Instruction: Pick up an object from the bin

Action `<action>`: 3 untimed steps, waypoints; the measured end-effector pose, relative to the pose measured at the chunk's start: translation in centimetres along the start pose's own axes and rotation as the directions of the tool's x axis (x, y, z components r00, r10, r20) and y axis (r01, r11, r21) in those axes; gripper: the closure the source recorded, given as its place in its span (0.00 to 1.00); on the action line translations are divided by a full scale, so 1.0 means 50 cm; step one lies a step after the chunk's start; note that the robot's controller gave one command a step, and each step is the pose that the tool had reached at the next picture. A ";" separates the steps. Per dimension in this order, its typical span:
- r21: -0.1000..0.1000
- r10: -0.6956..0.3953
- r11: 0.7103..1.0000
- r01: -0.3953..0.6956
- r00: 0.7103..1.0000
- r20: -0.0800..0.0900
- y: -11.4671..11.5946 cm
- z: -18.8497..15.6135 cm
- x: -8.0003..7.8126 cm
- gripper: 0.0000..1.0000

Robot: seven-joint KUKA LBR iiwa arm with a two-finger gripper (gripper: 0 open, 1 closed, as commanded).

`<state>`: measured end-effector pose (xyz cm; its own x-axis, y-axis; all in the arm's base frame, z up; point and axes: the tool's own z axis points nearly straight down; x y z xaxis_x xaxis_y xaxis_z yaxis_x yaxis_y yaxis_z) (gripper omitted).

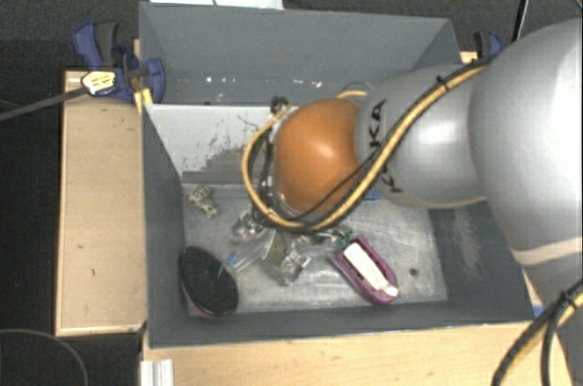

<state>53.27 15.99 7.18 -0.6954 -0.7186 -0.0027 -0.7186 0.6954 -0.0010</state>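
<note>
Small pale, shiny pieces in a loose heap [244, 231] are what I take as the task's thing, since they are what sits nearest the gripper [278, 253]. In the camera view they lie on the floor of the grey metal bin [301, 47], about the middle and toward its near side. Some look clear and crumpled and some silvery, and I cannot separate one piece from the next. The gripper is low among them at the heap's right side. Its tip blends into the shiny bits, so I cannot tell whether the claw is apart, together or clamped on anything. The big silver arm [474, 138] comes in from the right and reaches down over the bin's right half. Its rounded orange cover [314, 152] is directly above the gripper and hides the back middle of the floor, and a yellow-and-black cable [401, 125] loops around that cover. Left of the heap, in the near left corner, lies a flat black round disc [208, 281], close to the left wall and apart from the gripper. Just right of the gripper lies a purple oblong case with a white face [366, 270], set slantwise with its far end near the gripper and its near end toward the front wall. Farther back on the left, near the left wall, sits a small speckled grey lump [202, 200], well apart from the rest.
</note>
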 end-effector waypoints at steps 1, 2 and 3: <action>-0.001 0.006 1.000 -0.006 1.000 0.002 0.000 -0.001 -0.002 0.00; 0.001 0.010 1.000 -0.010 1.000 0.008 -0.001 -0.006 -0.006 1.00; 0.001 0.018 1.000 -0.018 1.000 0.003 -0.002 -0.057 -0.009 1.00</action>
<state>53.64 16.22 10.03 -0.7084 -0.7058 -0.0055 -0.7058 0.7084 -0.0018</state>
